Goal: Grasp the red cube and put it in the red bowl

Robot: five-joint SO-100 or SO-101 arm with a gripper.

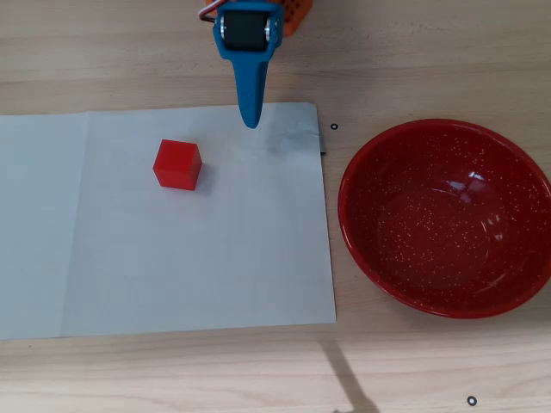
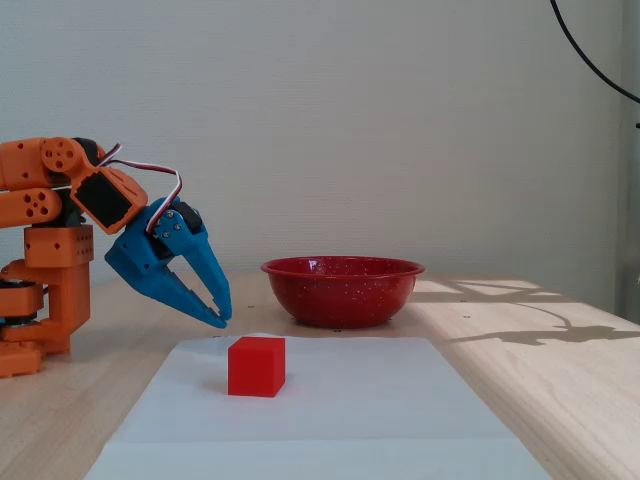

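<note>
Red cube (image 1: 177, 163) comes first on your left in the overhead view: it sits flat on the white paper sheet (image 1: 172, 258), in the sheet's upper middle, touching nothing else. In the fixed view you see the same cube (image 2: 256, 366) resting square on the sheet (image 2: 330, 410), in front of and below the arm's tip.

Moving right, your blue gripper (image 1: 250, 123) points down over the sheet's top edge, up and to the right of the cube and apart from it. From the side, the gripper (image 2: 223, 319) hangs in the air above the table (image 2: 560, 400), tilted downward, with the orange arm (image 2: 55, 200) folded behind it at the left edge. Its jaws are nearly closed, tips close together with a slim gap further back, and they hold nothing.

Farther right, the red bowl (image 1: 443, 142) stands on the bare wooden table (image 1: 103, 52), just beyond the sheet's right edge and well apart from the cube. You see its white-speckled inside empty. In the fixed view the bowl (image 2: 342, 290) stands upright behind the sheet.
</note>
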